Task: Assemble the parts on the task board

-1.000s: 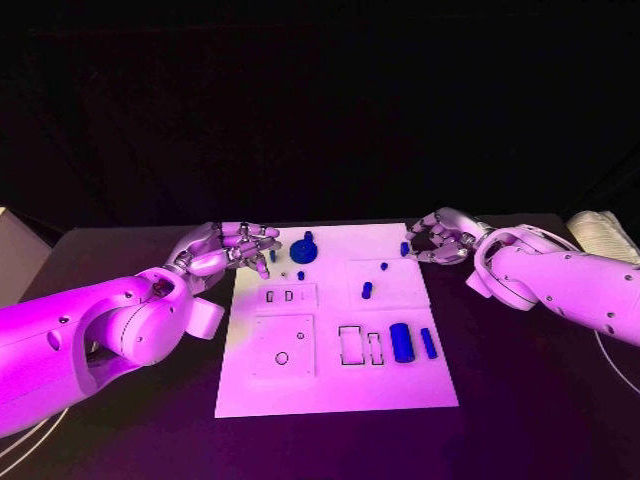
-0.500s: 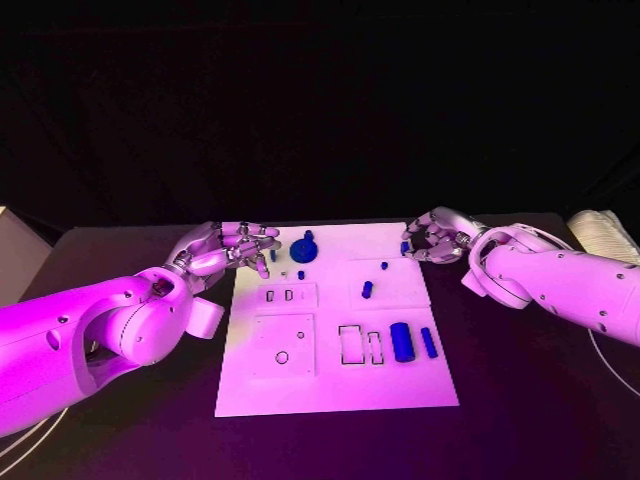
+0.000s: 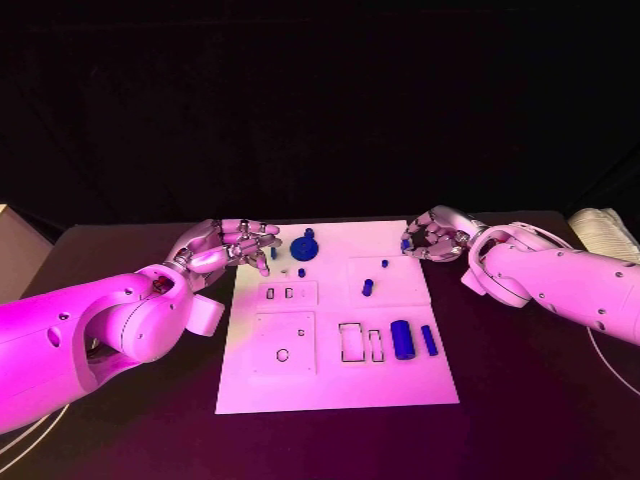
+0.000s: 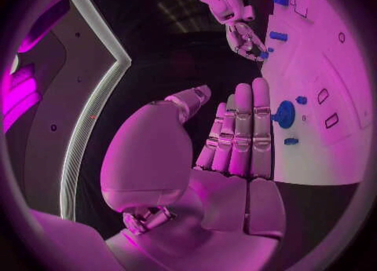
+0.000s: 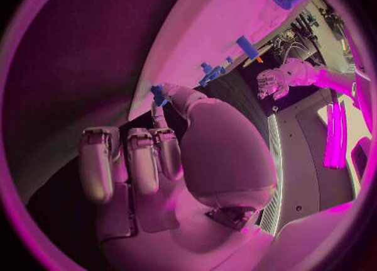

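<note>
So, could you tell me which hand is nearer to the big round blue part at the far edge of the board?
Left. The left hand sits just beside the round blue part, at the board's far left corner. The right hand is across the task board at its far right corner.

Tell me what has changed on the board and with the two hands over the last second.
The right hand, pinching a small blue part at the board's far right corner, has drawn slightly further from the robot and toward the board. The left hand hovers unchanged at the far left corner beside the round blue knob. The parts on the board have not moved.
</note>
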### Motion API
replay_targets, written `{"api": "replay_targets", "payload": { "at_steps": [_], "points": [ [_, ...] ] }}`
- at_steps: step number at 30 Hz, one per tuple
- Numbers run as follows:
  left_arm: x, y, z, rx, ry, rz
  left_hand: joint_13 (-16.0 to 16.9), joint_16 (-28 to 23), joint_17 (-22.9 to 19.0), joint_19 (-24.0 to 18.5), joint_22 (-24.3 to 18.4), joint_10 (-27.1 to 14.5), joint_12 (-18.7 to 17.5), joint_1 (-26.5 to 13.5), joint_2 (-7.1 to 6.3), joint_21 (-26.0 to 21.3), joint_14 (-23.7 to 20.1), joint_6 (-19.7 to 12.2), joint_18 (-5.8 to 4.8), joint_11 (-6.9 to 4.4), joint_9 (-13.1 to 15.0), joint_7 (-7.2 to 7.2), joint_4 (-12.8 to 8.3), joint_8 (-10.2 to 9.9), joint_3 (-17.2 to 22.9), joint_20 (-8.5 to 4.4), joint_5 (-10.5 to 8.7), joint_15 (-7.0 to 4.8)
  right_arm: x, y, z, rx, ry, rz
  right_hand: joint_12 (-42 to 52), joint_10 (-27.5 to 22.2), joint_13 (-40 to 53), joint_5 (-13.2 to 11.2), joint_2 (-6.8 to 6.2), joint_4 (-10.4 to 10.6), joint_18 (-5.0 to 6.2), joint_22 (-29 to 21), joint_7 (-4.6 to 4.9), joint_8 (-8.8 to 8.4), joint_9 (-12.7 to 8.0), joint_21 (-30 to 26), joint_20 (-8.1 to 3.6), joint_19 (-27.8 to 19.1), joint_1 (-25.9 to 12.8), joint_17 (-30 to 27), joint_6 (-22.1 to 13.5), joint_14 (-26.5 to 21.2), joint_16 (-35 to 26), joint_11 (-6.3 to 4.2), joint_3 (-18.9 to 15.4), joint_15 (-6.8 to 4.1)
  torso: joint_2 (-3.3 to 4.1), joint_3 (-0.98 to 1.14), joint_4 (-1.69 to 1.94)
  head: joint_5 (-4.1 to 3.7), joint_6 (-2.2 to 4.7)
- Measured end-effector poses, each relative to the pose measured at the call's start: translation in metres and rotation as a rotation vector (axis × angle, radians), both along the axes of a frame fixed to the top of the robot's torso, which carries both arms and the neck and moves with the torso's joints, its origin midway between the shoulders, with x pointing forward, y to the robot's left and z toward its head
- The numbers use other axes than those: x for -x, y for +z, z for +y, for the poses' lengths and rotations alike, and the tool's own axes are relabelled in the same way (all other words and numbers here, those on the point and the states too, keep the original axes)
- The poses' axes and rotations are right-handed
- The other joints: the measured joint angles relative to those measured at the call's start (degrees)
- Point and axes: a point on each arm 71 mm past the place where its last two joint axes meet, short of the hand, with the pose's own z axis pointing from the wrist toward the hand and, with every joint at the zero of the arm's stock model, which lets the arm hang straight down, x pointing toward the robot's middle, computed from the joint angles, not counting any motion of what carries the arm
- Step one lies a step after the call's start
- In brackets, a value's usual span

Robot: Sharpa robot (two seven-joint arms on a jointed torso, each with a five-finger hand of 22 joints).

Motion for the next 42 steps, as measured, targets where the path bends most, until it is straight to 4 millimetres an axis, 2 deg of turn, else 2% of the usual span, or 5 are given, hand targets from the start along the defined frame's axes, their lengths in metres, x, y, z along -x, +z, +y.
{"api": "replay_targets", "payload": {
  "at_steps": [5,12,28,36,42],
  "points": [
    [0.0,0.0,0.0,0.0,0.0,0.0,0.0,0.0,0.0,0.0,0.0,0.0,0.0,0.0,0.0,0.0,0.0,0.0,0.0,0.0,0.0,0.0,0.0,0.0,0.0,0.0,0.0,0.0,0.0,0.001,0.0,0.001,-0.001,-0.001,0.23,0.03,0.0,-3.26,0.97,-0.4,0.0,0.0,-0.93,1.92,0.39,0.0,-0.94,0.05,-0.19,0.0,1.46,0.19,0.0,-0.84,1.17,-0.99,-0.01,0.01,0.03,0.01,-0.04],
    [0.0,0.0,0.0,0.0,0.0,0.0,0.05,0.0,0.0,0.0,0.0,0.0,0.0,0.0,0.0,0.0,0.0,0.0,0.0,0.0,0.14,0.0,0.0,0.0,0.0,0.0,0.0,0.0,-0.001,0.001,0.001,0.001,0.001,-0.003,0.44,0.01,0.0,-3.59,1.2,-0.64,0.0,-0.01,-1.07,3.46,0.64,0.0,-1.23,0.15,-0.41,-0.01,2.02,0.11,0.0,-1.24,1.41,-1.33,0.0,0.01,0.03,-0.04,-0.06],
    [0.0,0.0,0.002,-0.001,0.004,0.0,0.04,0.0,0.0,0.0,0.0,0.0,0.0,0.0,0.0,0.0,0.0,0.0,0.0,0.0,0.13,0.0,0.0,0.0,0.0,0.0,0.0,0.0,0.008,0.011,0.006,-0.031,-0.05,-0.1,0.66,0.1,0.0,-3.31,1.62,-0.33,0.0,-0.03,-1.08,4.08,0.64,0.0,-1.43,-0.05,-1.35,-0.01,2.02,-0.01,0.23,-1.33,1.72,-1.6,-0.1,0.04,-0.08,-0.02,-0.23],
    [-0.003,-0.001,0.005,-0.005,0.014,0.001,0.04,-0.23,0.0,0.0,0.0,0.0,0.0,0.0,0.0,0.0,0.0,0.0,0.0,0.0,0.21,0.0,0.0,0.0,0.0,0.0,0.0,0.0,0.023,0.039,0.035,-0.096,-0.021,-0.168,0.66,0.1,0.0,-3.01,1.62,-0.33,0.0,-0.03,-1.29,4.08,0.64,0.0,-1.43,-0.06,-1.35,-0.02,1.8,-0.01,0.23,-1.33,1.72,-1.6,-0.61,-0.17,-0.4,-0.15,-0.03],
    [-0.007,-0.003,0.006,-0.008,0.024,0.001,0.04,-0.22,0.0,0.0,-0.02,0.0,0.0,0.0,0.0,0.0,0.0,0.0,0.0,0.0,0.21,0.0,0.0,0.0,0.0,0.0,0.0,0.0,0.044,0.041,0.086,-0.147,0.045,-0.147,0.66,0.1,0.0,-3.0,1.61,-0.15,0.0,-0.03,-1.3,4.08,0.64,0.0,-1.43,-0.06,-1.35,-0.02,1.8,-0.01,0.23,-1.33,1.9,-1.6,-1.39,-0.52,-0.48,0.32,-0.26]
  ]
}}
